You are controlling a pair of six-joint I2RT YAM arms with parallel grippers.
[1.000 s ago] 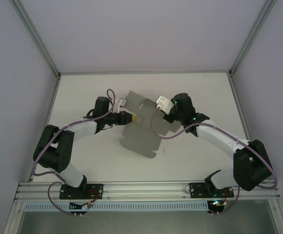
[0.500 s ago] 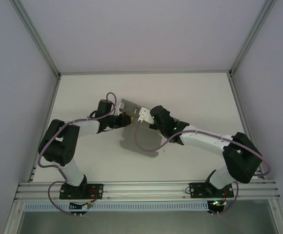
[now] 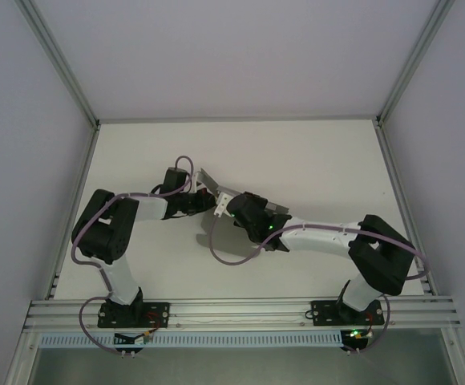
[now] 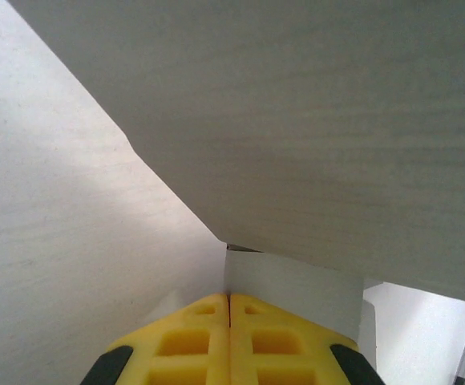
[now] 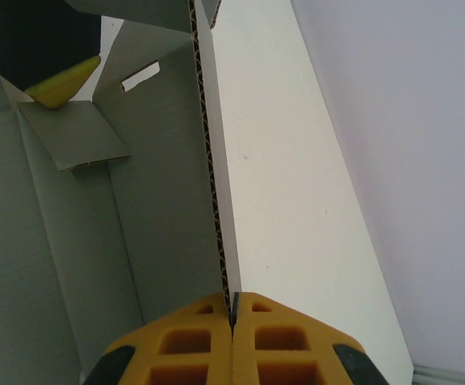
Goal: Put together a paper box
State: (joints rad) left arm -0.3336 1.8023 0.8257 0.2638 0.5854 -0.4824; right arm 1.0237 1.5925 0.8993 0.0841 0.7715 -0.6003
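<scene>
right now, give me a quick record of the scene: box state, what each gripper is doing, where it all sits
object: paper box, grey corrugated card, partly folded, panels raised, not yet closed up
left_arm: left gripper shut, pinching a panel of the box
right_arm: right gripper shut on the edge of an upright panel
details: slot cut in one panel; small flap folded inward near it
location: middle of the table, held between the two arms
task_status: assembly unfinished
</scene>
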